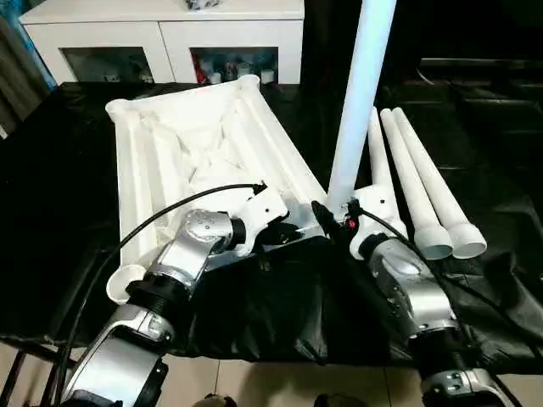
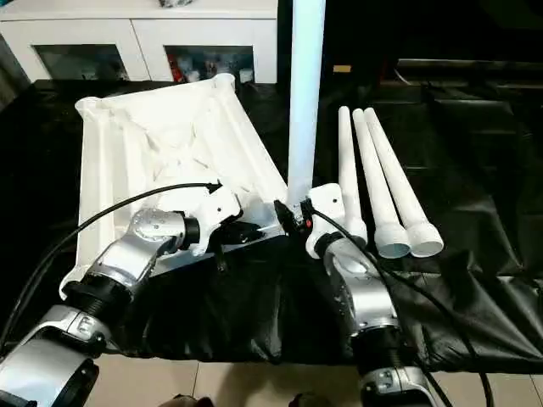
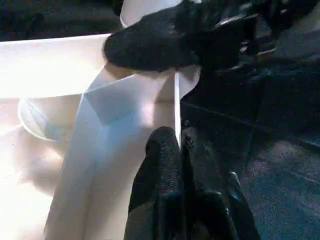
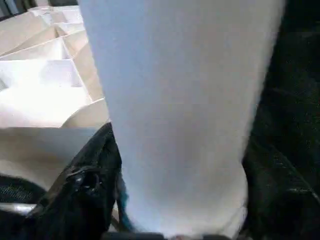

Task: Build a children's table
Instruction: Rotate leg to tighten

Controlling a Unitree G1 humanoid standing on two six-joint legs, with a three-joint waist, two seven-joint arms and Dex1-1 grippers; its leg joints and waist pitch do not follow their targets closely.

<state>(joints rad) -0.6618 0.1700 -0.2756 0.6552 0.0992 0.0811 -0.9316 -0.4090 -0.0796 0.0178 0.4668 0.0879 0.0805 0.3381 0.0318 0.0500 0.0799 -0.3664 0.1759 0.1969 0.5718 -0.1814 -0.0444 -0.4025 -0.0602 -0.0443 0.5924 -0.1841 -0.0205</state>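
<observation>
My right gripper [image 2: 297,222] clamps the upright leg [image 2: 305,93] over the tabletop's [image 2: 153,136] near corner socket; left gripper [image 3: 182,145], fingers together, braces the rim—keep leg plumb, press straight down.

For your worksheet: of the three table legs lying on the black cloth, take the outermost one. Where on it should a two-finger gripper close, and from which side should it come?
Grip the outermost leg on its slim round shaft, short of the flared end nearest the robot, probably coming from above. Its outer side is open cloth, while the middle leg lies close against its inner side, so one finger must slip between them.
</observation>
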